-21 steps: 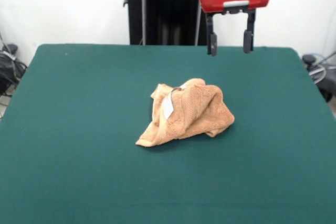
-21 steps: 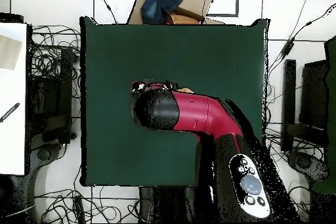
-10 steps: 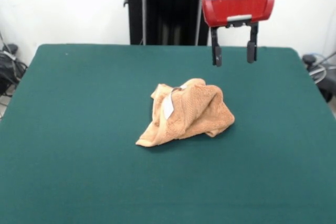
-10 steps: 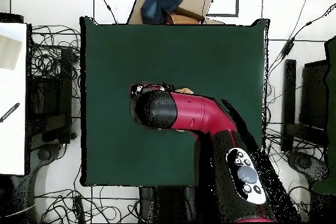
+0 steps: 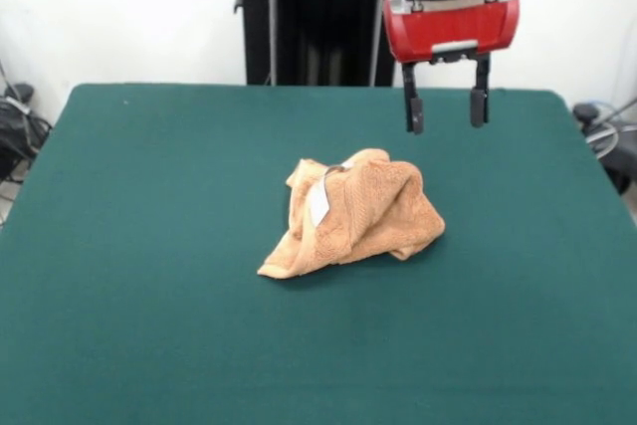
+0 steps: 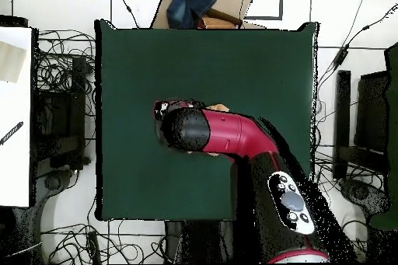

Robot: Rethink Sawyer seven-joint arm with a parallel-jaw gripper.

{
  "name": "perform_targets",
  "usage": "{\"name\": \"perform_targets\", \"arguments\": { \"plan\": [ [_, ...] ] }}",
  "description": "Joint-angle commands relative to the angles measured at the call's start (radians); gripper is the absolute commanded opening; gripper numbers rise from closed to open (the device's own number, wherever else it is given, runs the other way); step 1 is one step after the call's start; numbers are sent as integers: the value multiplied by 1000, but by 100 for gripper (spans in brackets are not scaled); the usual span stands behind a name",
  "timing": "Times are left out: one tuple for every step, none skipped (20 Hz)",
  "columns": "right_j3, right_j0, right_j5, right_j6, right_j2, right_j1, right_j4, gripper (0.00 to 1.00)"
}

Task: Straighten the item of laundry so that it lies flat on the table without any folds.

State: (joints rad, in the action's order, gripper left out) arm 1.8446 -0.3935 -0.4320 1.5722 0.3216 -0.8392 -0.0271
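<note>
crumpled towel mid-surface, pincer spread above and beyond it

the small orange-tan terry-cloth towel (image 5: 353, 214) sits bunched in a heap at the middle of the dark green felt surface (image 5: 149, 325), white label (image 5: 318, 202) showing; soft, light and limp, best pinched at a loose corner. farther back, the red-and-black pincer (image 5: 446, 112) hangs spread, empty.

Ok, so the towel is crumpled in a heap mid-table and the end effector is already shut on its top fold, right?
Not quite. The towel is crumpled in a heap mid-table, but the end effector is not shut on it. The front view shows it open, hanging in the air above and behind the heap, clear of the cloth, with nothing held.
</note>
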Motion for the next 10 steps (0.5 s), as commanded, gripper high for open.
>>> {"name": "perform_targets", "arguments": {
  "plan": [
    [32,72,-28,122,-26,-65,-45,100],
    [15,87,-75,130,-39,-73,-38,100],
    [-10,95,-125,131,-44,-72,-29,100],
    [-37,102,-175,129,-49,-74,-24,100],
    [-66,107,-226,126,-52,-75,-20,100],
    [-96,112,-276,122,-55,-77,-17,100],
    [-110,115,-302,124,-57,-79,-16,100],
    [-125,119,-327,125,-59,-82,-15,100],
    [-132,124,-334,129,-62,-84,-17,100],
    [-126,126,-333,134,-63,-89,-15,100]
  ]
}}
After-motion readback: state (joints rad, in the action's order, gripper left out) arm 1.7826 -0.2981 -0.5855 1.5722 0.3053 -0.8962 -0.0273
